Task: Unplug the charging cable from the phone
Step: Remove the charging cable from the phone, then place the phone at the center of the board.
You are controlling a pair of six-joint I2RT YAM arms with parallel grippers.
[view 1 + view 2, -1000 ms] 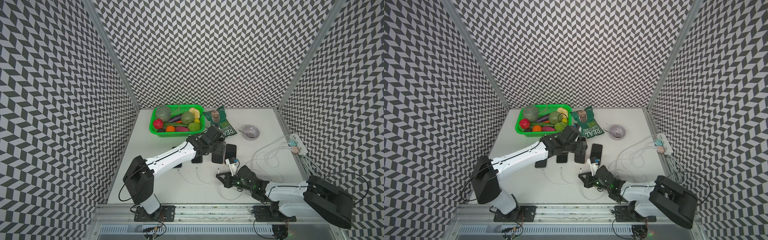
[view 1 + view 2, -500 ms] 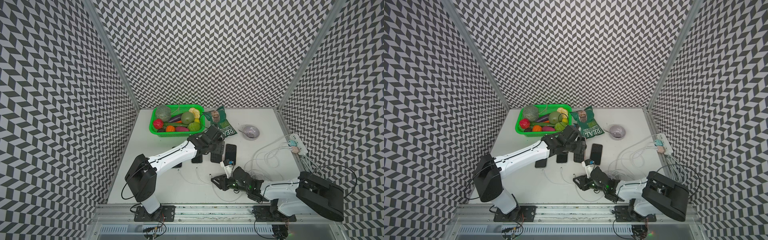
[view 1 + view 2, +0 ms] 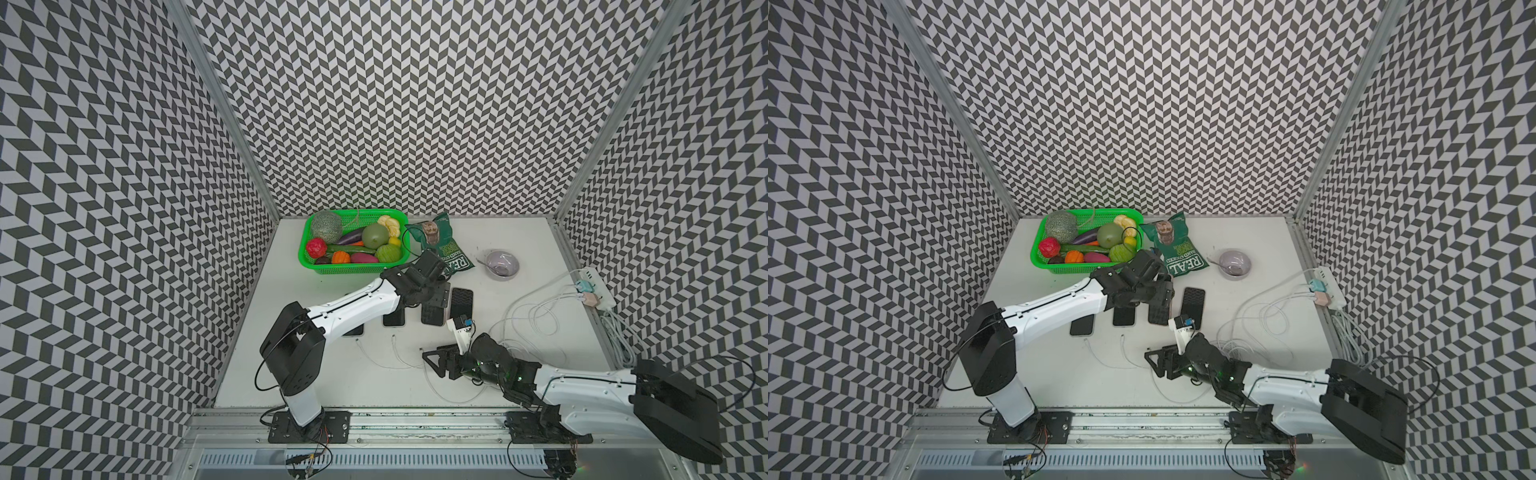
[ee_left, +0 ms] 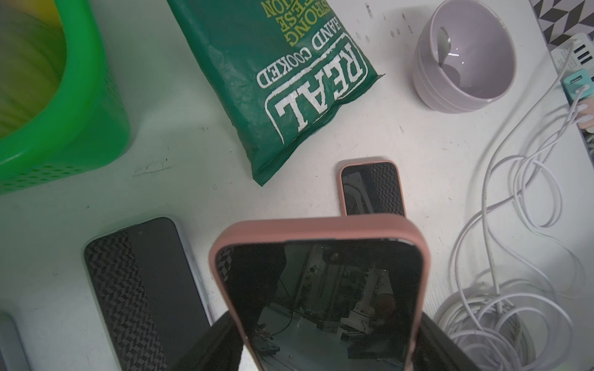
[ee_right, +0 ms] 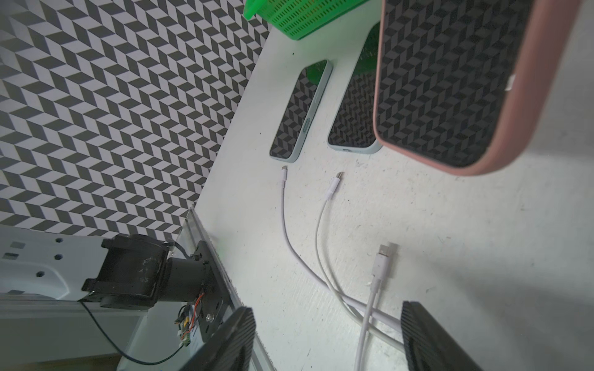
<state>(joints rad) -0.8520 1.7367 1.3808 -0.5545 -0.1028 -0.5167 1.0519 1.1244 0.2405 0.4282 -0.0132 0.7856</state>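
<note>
Left gripper [image 3: 433,296] pinching by its long edges the pink-cased black phone [image 4: 321,289], third in a row of four, near end raised off the white counter [image 3: 374,386], shadow beneath it in the right wrist view. Right gripper [image 5: 331,337] low over the counter by the front rail, ribbed black fingers [image 5: 231,340] spread wide, gripping nothing. White charging cable [image 5: 369,308] slack on the counter, running between those fingers, its metal-tipped plug [image 5: 384,257] free, apart from the phone and pointing toward it. Two pale-blue-cased phones [image 5: 302,112] flat alongside, each with a loose white plug [image 5: 283,175] just short of its end. Behind, in both top views, a green mesh basket [image 3: 353,270] of plastic produce, a green crisp bag [image 3: 446,249], a lilac bowl [image 3: 509,262] and, at the right edge, a white power strip [image 3: 592,274].
</note>
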